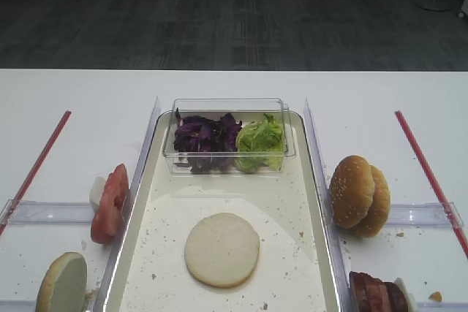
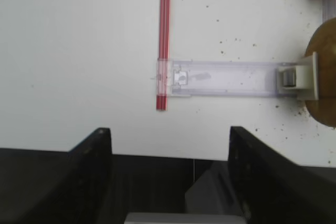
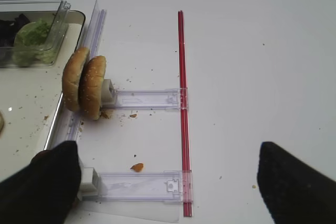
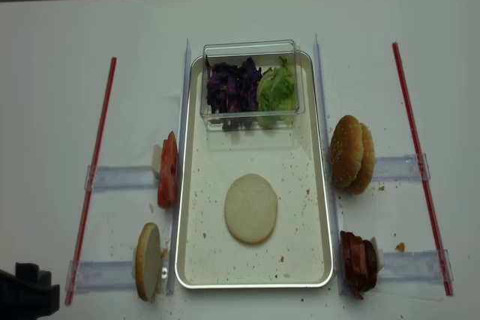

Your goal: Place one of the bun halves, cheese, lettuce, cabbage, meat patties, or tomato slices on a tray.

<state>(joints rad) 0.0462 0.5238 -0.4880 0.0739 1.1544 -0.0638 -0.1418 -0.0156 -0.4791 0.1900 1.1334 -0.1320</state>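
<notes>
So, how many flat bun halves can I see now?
2. One bun half lies flat in the tray; another bun half stands on edge left of the tray, near its front corner.

Two high cameras looked down over the table point(image 1: 73, 93), both sharing the tray point(image 4: 189, 185); each wrist camera hovered close above a table side.

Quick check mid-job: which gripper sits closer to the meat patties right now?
Right. The right gripper hovers over the table's right side. The left gripper is across the tray, at the table's front-left edge.
</notes>
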